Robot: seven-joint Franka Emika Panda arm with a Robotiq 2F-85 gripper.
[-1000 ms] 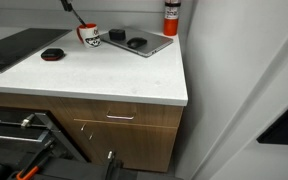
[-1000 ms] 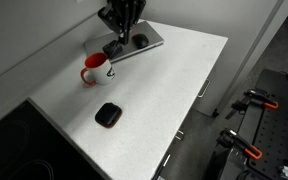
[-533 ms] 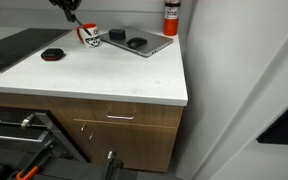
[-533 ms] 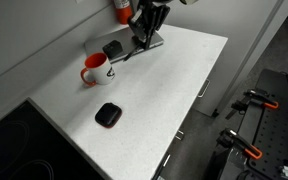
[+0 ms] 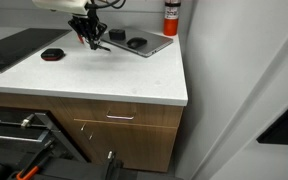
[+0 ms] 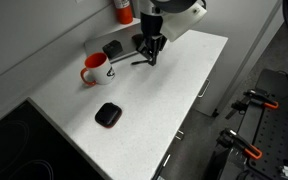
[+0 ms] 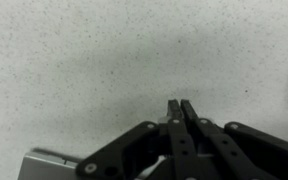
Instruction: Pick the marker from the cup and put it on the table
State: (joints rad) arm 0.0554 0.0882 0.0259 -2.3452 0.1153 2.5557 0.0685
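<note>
My gripper (image 6: 150, 60) is low over the table (image 6: 174, 90), in front of the grey tray, with its fingers pressed together (image 7: 180, 105). It is shut on the marker (image 6: 129, 64), a slim dark stick that lies nearly level just above the table top and points toward the cup. The cup (image 6: 96, 70), a white mug with a red handle, stands upright to the left of the gripper and apart from it. In an exterior view the gripper (image 5: 92, 40) hides most of the cup, and the marker (image 5: 102, 46) pokes out below it. The wrist view shows mostly fingers and speckled table.
A grey tray (image 5: 149, 47) with dark objects lies behind the gripper. A tall red cylinder (image 5: 170, 15) stands at the back corner. A round black puck (image 6: 107, 114) lies near the cup. A black cooktop (image 5: 14, 48) fills one end. The table's edges drop off at front and side.
My gripper has carried the marker up and away from the cup, across toward the tray, and down close to the table top. The cup has stayed in place.
</note>
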